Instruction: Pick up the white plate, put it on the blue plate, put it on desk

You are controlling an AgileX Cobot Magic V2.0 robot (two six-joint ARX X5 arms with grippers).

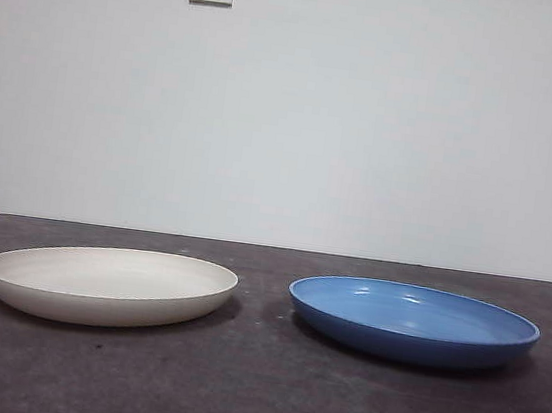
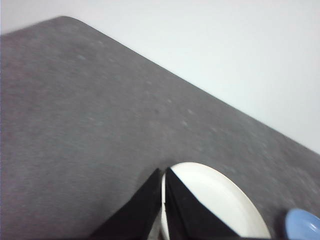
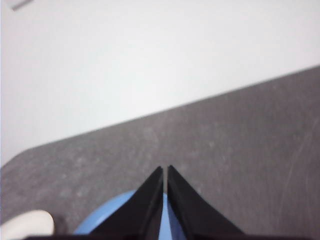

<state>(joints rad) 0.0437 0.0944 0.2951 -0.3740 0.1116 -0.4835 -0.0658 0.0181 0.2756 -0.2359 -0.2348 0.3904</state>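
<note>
You have the whole job ahead of you: the white plate [image 1: 108, 285] sits flat on the bench [image 1: 253, 395], and the blue plate [image 1: 413, 322] sits flat beside it with a clear strip of bare surface between their rims, so nothing is stacked yet. In the front view neither arm shows at all, so both appear to be held up and back from the plates. Your left hand [image 2: 164, 172] has its two black jaws pressed together to a thin slit, holding nothing, and is held up and back from the white plate, with a sliver of the blue one at the edge of that wrist view. Your right hand [image 3: 165, 170] is likewise closed and empty, held up and back from the blue plate. As I judge it, every step remains: spread a hand, take the white plate by its rim, lift it, set it onto the blue plate, then return it to the bench.
</note>
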